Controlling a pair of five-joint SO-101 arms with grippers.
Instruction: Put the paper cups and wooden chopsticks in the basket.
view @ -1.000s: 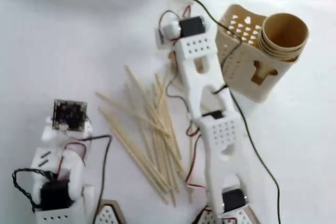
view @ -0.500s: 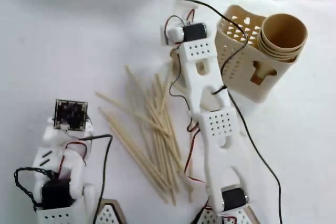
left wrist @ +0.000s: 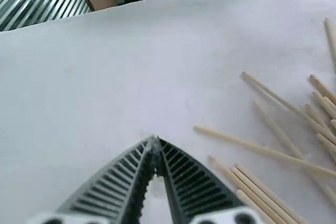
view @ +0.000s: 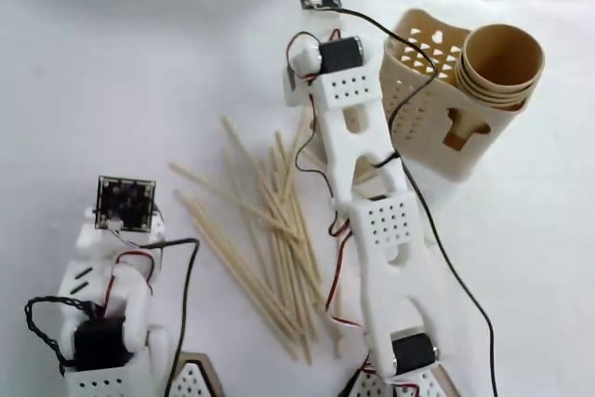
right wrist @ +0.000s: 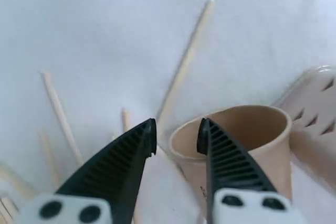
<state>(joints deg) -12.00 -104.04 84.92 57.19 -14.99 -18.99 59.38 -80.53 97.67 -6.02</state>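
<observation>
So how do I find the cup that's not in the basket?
Find the tan basket holding a stack of cups. Just outside its wall, toward the chopsticks, one cup stands upright on the table, the right gripper open at its rim. Unlike the others, it is alone and not stacked.

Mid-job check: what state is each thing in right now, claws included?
basket: holds the stacked cups.
stacked cups: nested together.
loose cup: upright, open end up, beside the basket.
chopsticks: scattered flat on the table.
left claw: shut, empty.
right claw: open, at the loose cup's rim.
</observation>
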